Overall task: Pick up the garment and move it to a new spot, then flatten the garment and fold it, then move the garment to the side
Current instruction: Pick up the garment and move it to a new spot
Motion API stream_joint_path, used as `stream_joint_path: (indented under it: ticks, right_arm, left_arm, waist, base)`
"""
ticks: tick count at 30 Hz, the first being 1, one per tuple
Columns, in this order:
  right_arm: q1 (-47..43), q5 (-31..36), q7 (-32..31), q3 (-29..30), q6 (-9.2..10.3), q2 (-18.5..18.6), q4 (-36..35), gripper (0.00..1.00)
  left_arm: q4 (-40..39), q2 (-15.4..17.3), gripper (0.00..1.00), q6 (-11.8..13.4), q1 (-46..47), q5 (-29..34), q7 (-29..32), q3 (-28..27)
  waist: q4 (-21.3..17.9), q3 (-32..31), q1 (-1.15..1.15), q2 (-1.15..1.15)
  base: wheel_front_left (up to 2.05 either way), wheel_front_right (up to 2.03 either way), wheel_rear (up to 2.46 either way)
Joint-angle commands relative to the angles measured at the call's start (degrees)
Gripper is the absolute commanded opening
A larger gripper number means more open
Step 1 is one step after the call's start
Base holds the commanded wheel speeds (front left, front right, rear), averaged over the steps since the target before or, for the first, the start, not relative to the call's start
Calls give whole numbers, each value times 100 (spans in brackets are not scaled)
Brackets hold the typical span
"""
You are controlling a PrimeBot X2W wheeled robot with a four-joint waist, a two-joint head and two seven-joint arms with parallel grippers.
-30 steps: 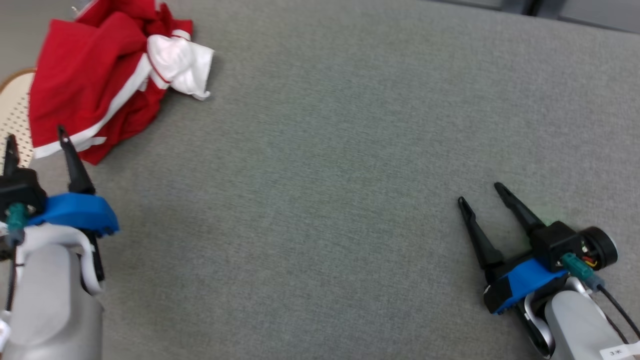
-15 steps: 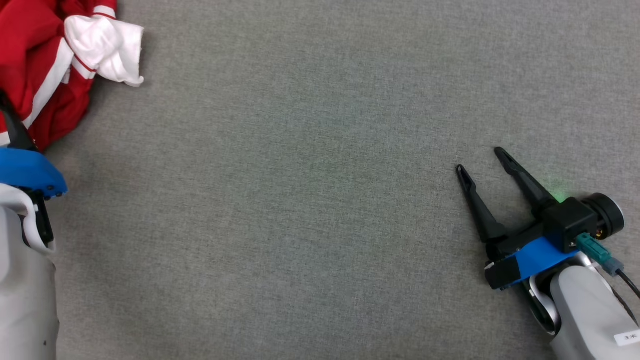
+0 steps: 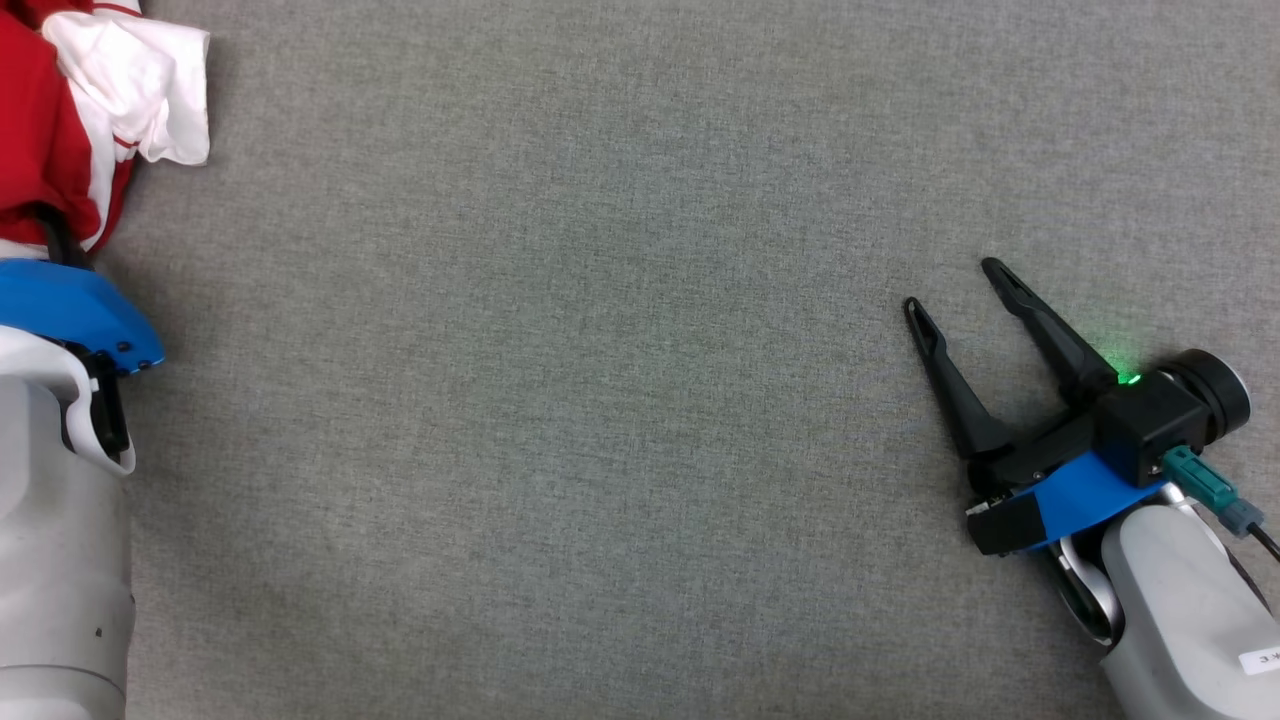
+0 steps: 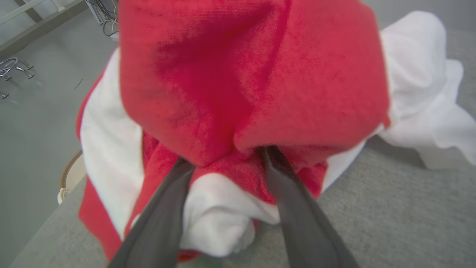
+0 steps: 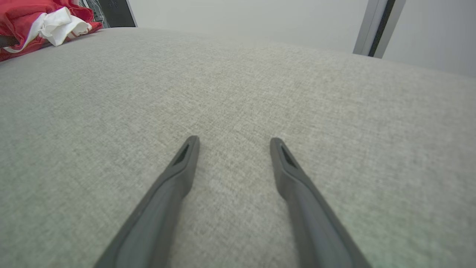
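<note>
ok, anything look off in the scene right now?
Only the garment: it is crumpled in a red-and-white heap at the left edge of the grey surface, with part of it seemingly hanging over the side. The left gripper sits with its spread fingers in the folds, tips hidden. Nothing looks spilled or damaged.

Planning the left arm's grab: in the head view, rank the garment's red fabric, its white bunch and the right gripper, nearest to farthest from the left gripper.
1. Red fabric, at the left gripper fingers, far left.
2. White bunch, just beyond, upper left.
3. Right gripper, far right.
</note>
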State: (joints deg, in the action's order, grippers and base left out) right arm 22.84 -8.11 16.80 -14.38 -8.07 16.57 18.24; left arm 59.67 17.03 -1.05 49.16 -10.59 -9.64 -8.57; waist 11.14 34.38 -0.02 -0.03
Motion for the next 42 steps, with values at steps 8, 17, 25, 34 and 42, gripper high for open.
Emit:
stream_joint_path:
  ticks: [8, 17, 25, 34, 42]
  right_arm:
    - [-539, -98, -297, 351, 106, 209, 1111, 100]
    - [-566, -45, -211, 249, 63, -381, 1006, 100]
    - [-604, -56, -169, 350, 59, -814, 1148, 100]
    - [-826, -29, -166, 366, 59, -1053, 1314, 100]
    - [-872, -37, -165, 295, 59, -1165, 1387, 100]
  left_arm:
    - [-118, 163, 0, -75, 405, 229, -527, 278]
    - [-1244, 100, 0, -264, 312, 515, -560, 636]
    - [-1926, -433, 0, -515, -25, 662, -562, 1286]
    - [-1923, -1166, 0, -644, -389, 433, -563, 2176]
    - [-1973, -1405, 0, -636, -812, -340, -563, 3153]
  waist:
    - [-94, -277, 2, 3]
    - [-267, -1027, 2, 3]
    - [-810, -1750, 2, 3]
    - [-1673, -2100, 2, 3]
    - [-2205, -2200, 2, 3]
  base:
    - [0, 0, 0]
    - [0, 0, 0]
    - [0, 0, 0]
    - [0, 0, 0]
    - [0, 0, 0]
